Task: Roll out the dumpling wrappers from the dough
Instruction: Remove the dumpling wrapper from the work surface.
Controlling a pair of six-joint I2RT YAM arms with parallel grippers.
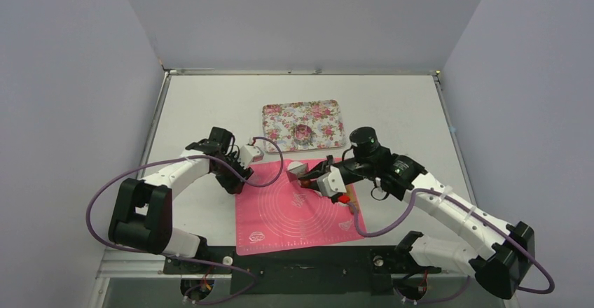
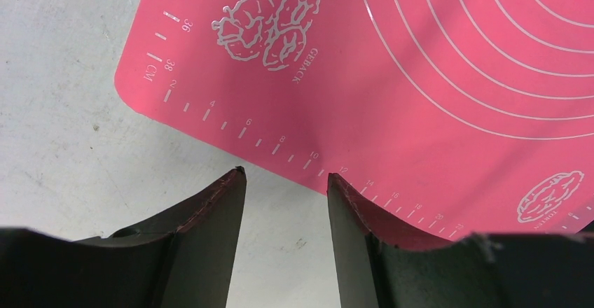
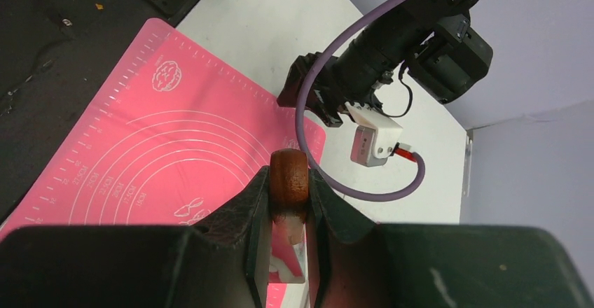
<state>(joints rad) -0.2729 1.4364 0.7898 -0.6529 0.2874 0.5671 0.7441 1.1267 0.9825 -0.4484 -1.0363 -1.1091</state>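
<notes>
Trouble looks likeliest at the grip: the right gripper (image 3: 288, 190) has only the brown handle of a broad-bladed metal tool between its fingers, so a hard push could twist the tool sideways or let it slip out. The dough (image 1: 296, 167) — a pale lump — sits on the pink mat (image 1: 280, 217), mostly hidden under that gripper, and a stroke away from the arms might shove it onto the bare table (image 1: 392, 105). Nothing pins the mat either, so it may creep. No cut wrapper can be seen; the ring cutter (image 1: 303, 134) sits on the flowered tray (image 1: 272, 114), farther back. Right fingers are clamped tight on the tool's handle. The left gripper (image 2: 286, 176) hangs with fingers well apart, empty, over the mat's left edge — touching nothing that I can make out.
</notes>
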